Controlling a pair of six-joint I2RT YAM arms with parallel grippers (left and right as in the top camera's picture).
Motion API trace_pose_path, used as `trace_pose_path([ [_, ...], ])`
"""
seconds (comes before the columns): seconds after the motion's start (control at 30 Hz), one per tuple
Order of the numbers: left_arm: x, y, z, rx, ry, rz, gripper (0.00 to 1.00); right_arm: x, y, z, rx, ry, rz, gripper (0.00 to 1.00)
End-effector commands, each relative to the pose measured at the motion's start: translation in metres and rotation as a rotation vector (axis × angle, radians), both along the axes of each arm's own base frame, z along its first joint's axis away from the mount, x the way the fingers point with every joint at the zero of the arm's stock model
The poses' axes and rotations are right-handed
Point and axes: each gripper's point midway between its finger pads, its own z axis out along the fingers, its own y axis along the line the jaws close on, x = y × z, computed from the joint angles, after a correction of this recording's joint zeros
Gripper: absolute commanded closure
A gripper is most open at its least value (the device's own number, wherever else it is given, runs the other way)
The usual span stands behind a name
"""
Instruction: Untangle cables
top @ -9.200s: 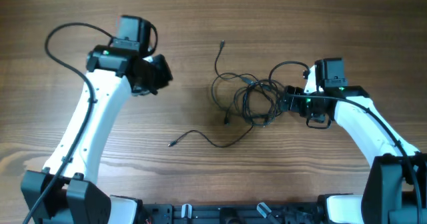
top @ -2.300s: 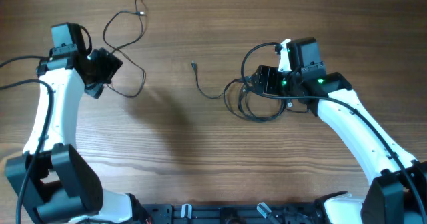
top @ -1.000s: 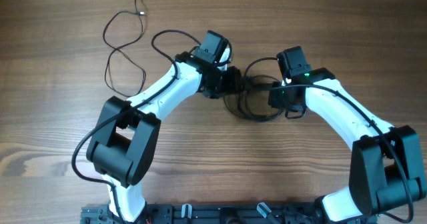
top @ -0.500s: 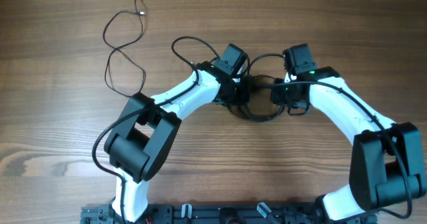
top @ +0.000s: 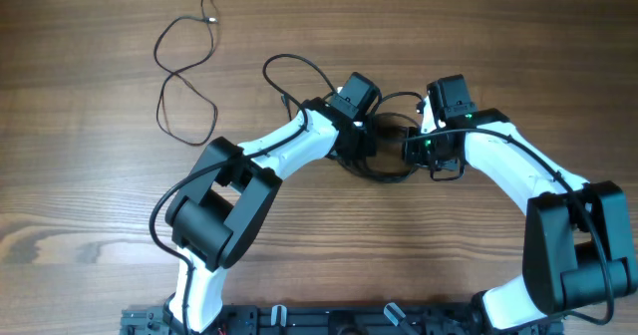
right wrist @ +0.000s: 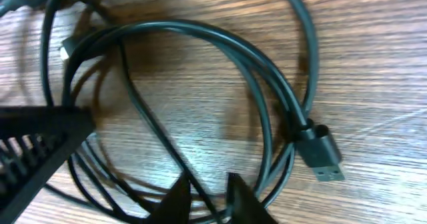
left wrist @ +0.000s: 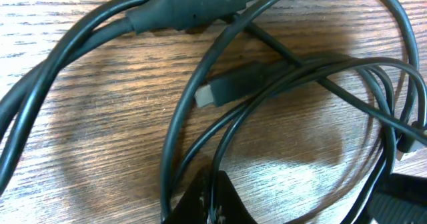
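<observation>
A tangled coil of thin dark cables [top: 385, 171] lies on the wooden table between my two grippers. Another cable [top: 180, 73] lies apart in loose loops at the far left. My left gripper [top: 361, 144] is at the coil's left side. In the left wrist view it [left wrist: 212, 185] is shut on one thin strand, with a small plug [left wrist: 220, 91] lying just ahead. My right gripper [top: 412, 148] is at the coil's right side. Its fingers [right wrist: 208, 189] stand a narrow gap apart, with a strand running between them. A USB plug [right wrist: 321, 155] lies to their right.
A thicker black cable [left wrist: 187, 3] with a moulded sleeve crosses the top of the left wrist view. The left gripper's black body [right wrist: 33, 144] fills the lower left of the right wrist view. The left arm's own cable [top: 289, 71] arcs above the table.
The left arm has pushed a little further right into the coil and its jaws have closed on a strand. The right gripper's jaws have narrowed a lot and it has hardly moved.
</observation>
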Motion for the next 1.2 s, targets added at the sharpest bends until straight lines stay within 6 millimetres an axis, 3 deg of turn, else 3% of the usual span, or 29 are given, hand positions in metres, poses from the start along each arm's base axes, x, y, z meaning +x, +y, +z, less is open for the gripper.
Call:
trace_pose_path([
  [0.0, 0.001, 0.005, -0.014, 0.046, 0.000, 0.009, 0.96, -0.004, 0.009, -0.004, 0.046, 0.018, 0.036, 0.96],
  [0.1, 0.009, 0.009, 0.008, 0.021, -0.024, 0.029, 0.96, 0.000, 0.014, 0.019, 0.064, -0.043, 0.153, 0.96],
  [0.13, 0.012, 0.012, 0.020, 0.005, -0.037, 0.040, 0.96, 0.004, 0.016, 0.035, 0.072, -0.075, 0.155, 0.96],
  [0.27, 0.034, 0.036, 0.086, -0.069, -0.138, 0.111, 0.96, 0.006, 0.048, 0.129, 0.276, -0.343, 0.286, 0.96],
  [0.37, 0.051, 0.068, 0.115, -0.090, -0.180, 0.190, 0.96, -0.003, 0.054, 0.214, 0.338, -0.631, 0.343, 0.96],
  [0.47, 0.061, 0.101, 0.119, -0.074, -0.169, 0.264, 0.96, -0.022, 0.049, 0.299, 0.348, -0.952, 0.381, 0.96],
  [0.53, 0.066, 0.131, 0.114, -0.039, -0.142, 0.330, 0.96, -0.047, 0.041, 0.367, 0.339, -1.230, 0.393, 0.96],
  [0.6, 0.068, 0.156, 0.109, 0.023, -0.133, 0.386, 0.96, -0.057, 0.026, 0.399, 0.281, -1.372, 0.335, 0.96],
  [0.67, 0.064, 0.165, 0.105, 0.039, -0.101, 0.402, 0.96, -0.059, 0.011, 0.414, 0.213, -1.443, 0.262, 0.96],
  [0.73, 0.056, 0.152, 0.106, -0.016, -0.078, 0.303, 0.92, -0.056, 0.008, 0.412, 0.199, -1.433, 0.241, 0.96],
  [0.77, 0.051, 0.137, 0.110, -0.084, -0.065, 0.228, 0.83, -0.053, 0.009, 0.407, 0.214, -1.406, 0.233, 0.96],
  [0.83, 0.040, 0.106, 0.126, -0.265, -0.021, 0.117, 0.43, -0.043, 0.013, 0.386, 0.245, -1.304, 0.214, 0.96],
  [0.87, 0.037, 0.095, 0.133, -0.336, -0.004, 0.085, 0.30, -0.039, 0.017, 0.372, 0.254, -1.248, 0.235, 0.96],
  [0.93, 0.027, 0.072, 0.154, -0.501, 0.035, 0.006, 0.25, -0.030, 0.026, 0.347, 0.274, -1.144, 0.261, 0.96],
  [1.03, 0.017, 0.062, 0.167, -0.603, 0.116, 0.009, 0.28, -0.014, 0.042, 0.319, 0.330, -1.037, 0.313, 0.96],
  [1.17, 0.005, 0.054, 0.171, -0.639, 0.200, 0.028, 0.30, 0.012, 0.056, 0.307, 0.421, -0.983, 0.297, 0.96],
])
